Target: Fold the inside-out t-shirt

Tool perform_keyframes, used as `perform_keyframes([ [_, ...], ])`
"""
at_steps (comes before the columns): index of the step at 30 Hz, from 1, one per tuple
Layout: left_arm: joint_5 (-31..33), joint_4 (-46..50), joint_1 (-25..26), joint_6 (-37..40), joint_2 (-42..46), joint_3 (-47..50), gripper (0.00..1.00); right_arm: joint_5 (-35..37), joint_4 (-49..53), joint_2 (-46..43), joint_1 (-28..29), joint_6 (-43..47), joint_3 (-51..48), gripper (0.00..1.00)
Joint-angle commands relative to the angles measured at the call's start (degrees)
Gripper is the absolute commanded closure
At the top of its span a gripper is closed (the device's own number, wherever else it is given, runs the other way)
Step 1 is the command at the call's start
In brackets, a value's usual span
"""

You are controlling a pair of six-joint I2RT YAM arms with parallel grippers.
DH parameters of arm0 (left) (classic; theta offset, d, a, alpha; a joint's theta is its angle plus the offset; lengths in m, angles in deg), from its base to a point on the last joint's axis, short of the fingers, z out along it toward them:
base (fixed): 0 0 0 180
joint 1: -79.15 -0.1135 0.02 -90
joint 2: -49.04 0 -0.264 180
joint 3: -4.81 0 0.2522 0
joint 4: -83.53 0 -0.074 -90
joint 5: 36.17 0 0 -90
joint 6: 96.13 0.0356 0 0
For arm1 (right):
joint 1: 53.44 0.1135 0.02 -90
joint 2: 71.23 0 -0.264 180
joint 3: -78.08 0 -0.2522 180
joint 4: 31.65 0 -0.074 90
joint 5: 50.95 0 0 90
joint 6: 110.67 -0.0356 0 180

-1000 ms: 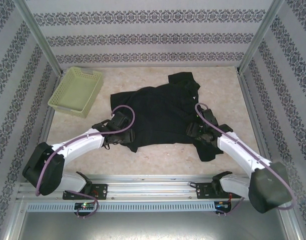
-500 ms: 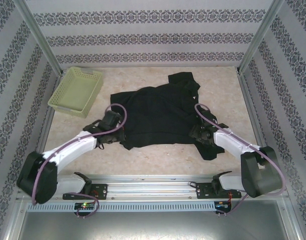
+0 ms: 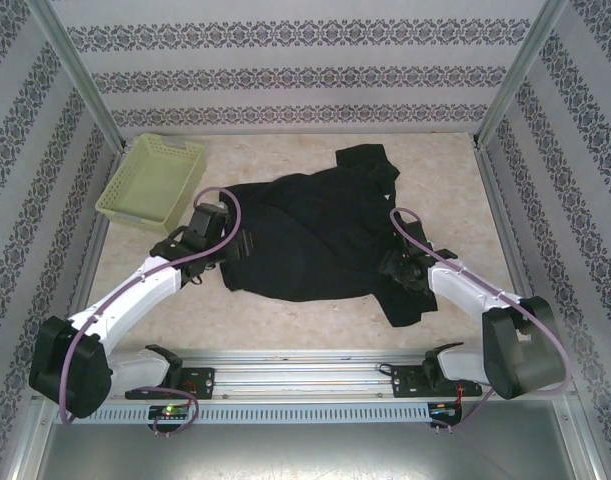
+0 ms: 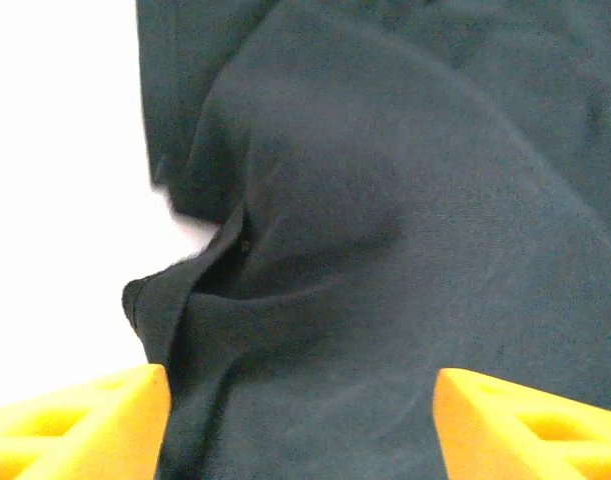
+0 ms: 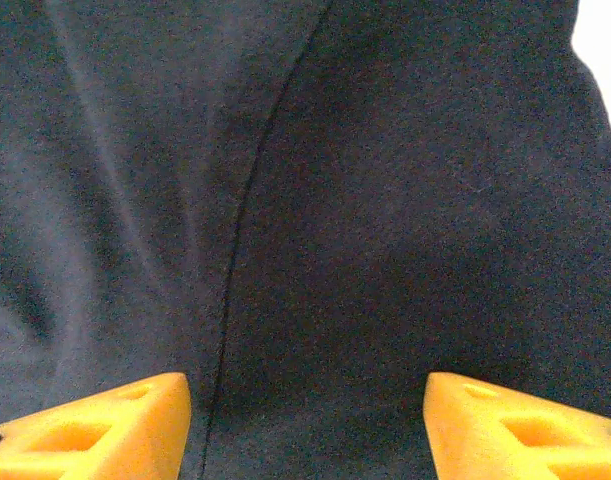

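Up top first: the black t-shirt lies rumpled across the middle of the tabletop. One part is bunched toward the far right, and a narrow flap trails toward the near edge on the right. The pale yellow-green basket sits in the far left corner, near the shirt's left edge but apart from it. The left arm reaches in from the near left, its wrist end right at the shirt's left edge. The right arm comes in from the near right, its wrist end over the shirt's near right part, just above that flap. From this height I cannot tell how either pair of fingers stands; they're dark against dark cloth.

Over to the left wrist: the left fingers are yellow and set wide apart at the bottom corners, clamped on nothing. Dark fabric fills the space ahead of them, with a fold and a ragged edge on the left where the cloth meets the bright tabletop.

Now the right wrist: the right fingers are also spread wide, nothing pinched between them. The cloth lies smooth under them, a seam running from the top middle down toward the left finger. A sliver of pale tabletop peeks in at the top right corner.
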Motion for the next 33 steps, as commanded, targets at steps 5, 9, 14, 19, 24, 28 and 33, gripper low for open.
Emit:
perform_keyframes([
  [5, 3.81, 6.16, 6.63, -4.18, 3.04, 4.83, 0.24, 2.61, 3.86, -5.02, 0.69, 1.48, -0.55, 0.36],
  [9, 5.53, 8.66, 8.17, -8.5, 4.65, 7.47, 0.24, 2.29, 4.08, -5.55, 0.65, 1.36, -0.89, 0.36],
  [14, 5.46, 4.75, 6.9, -12.68, 5.38, 12.69, 0.26, 3.68, 4.56, -5.29, 0.76, 1.5, -0.89, 0.36],
  [19, -2.62, -1.65, 1.95, -10.58, -2.91, 12.18, 0.53, 4.57, 4.89, -6.79, -0.75, 2.12, -0.16, 0.36],
  [24, 4.97, 1.67, 0.45, -5.75, -1.86, 3.49, 0.46, 4.27, 3.27, -5.29, -1.6, 8.17, 7.56, 0.34],
  [28, 6.33, 1.82, -0.13, -2.2, -9.77, -8.72, 0.37, 4.22, 3.76, 4.55, -2.34, 13.55, 19.58, 0.33],
  [33, -0.78, 0.12, -0.17, -2.47, -23.34, -19.13, 0.36, 4.78, 8.28, 21.1, -2.96, 18.14, 36.34, 0.34],
])
